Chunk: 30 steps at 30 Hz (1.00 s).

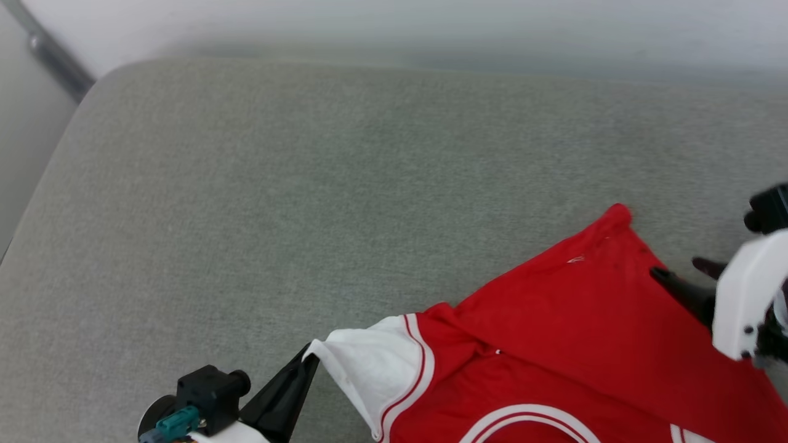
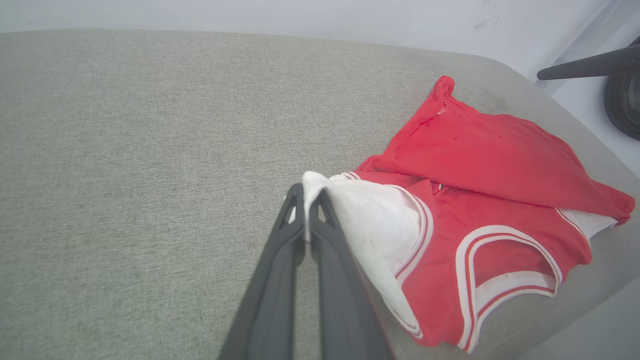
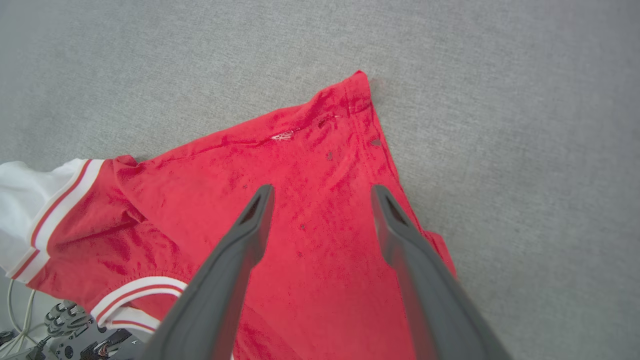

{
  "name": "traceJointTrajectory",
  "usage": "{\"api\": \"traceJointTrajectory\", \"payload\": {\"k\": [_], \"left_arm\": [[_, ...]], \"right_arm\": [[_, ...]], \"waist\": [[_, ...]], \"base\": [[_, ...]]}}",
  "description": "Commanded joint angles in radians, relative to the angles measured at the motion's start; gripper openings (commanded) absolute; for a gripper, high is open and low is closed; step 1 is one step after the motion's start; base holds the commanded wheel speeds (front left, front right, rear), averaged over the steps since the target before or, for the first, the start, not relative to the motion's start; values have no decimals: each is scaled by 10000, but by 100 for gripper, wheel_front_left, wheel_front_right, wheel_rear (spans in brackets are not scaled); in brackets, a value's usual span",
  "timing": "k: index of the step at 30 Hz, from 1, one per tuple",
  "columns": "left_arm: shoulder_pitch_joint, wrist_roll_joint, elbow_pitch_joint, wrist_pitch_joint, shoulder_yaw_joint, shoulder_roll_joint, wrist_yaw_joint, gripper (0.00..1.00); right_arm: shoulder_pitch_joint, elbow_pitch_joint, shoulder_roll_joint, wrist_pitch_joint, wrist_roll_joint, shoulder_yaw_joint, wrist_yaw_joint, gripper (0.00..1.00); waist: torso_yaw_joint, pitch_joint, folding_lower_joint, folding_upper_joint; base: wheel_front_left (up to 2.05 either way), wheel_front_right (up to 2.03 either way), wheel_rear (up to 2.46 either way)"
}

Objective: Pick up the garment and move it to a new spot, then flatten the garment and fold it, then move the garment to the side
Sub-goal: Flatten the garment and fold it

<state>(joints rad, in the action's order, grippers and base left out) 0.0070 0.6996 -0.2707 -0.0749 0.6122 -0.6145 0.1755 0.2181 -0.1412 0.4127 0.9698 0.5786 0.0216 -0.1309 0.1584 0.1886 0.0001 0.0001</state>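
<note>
The left gripper (image 2: 306,192) is pinching the tip of the white sleeve (image 2: 370,220) of the garment (image 1: 554,332), its two dark fingers pressed together on the cloth and lifting that corner slightly off the grey cushion (image 1: 308,184). The right gripper (image 3: 320,192) is hovering above the folded-over red panel with its fingers spread wide and nothing between them.

A small white label (image 3: 285,135) is showing on the seam near the pointed red corner (image 3: 360,82); whatever is on it is too small to read. White curved trim (image 2: 500,235) is lying face up around the neck opening, forming bands. Red-and-white striped trim (image 1: 425,363) is running along the sleeve seam.

The garment is lying crumpled at the near right of the cushion, one red flap doubled back over the chest. In the left wrist view its lower hem is sitting close to the cushion's rounded edge (image 2: 575,310). A broad stretch of grey cushion is spreading away to the left and towards the pale wall (image 1: 431,24) at the far side.
</note>
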Motion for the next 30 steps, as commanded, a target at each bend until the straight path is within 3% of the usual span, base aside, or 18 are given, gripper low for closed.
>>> {"api": "traceJointTrajectory", "payload": {"k": [1, 12, 28, 29, 30], "left_arm": [[-249, -81, 7, -10, 56, 111, -92, 0], [-1146, -331, 205, -35, 517, 718, -506, 0], [-1441, -288, 628, -230, 753, 1100, -688, 0], [-1451, -286, 638, -244, 751, 1100, -685, 0], [-1460, -281, 649, -252, 750, 1097, -685, 0]], "right_arm": [[575, 213, -178, 255, 26, -135, 4, 100], [2942, 2470, 519, 980, -1111, -1262, 4, 100], [3123, 5039, 732, 681, -1520, -1819, 8, 100], [3068, 5116, 735, 700, -1495, -1864, 8, 98], [2990, 5172, 735, 742, -1459, -1932, 8, 75]], "waist": [[485, 480, -1, -1], [1819, 1646, -1, -1], [2515, 2110, -1, -1], [2513, 2116, -1, -1], [2507, 2118, -1, -1]], "base": [[0, 0, 0], [0, 0, 0], [0, 0, 0], [0, 0, 0], [0, 0, 0]]}}
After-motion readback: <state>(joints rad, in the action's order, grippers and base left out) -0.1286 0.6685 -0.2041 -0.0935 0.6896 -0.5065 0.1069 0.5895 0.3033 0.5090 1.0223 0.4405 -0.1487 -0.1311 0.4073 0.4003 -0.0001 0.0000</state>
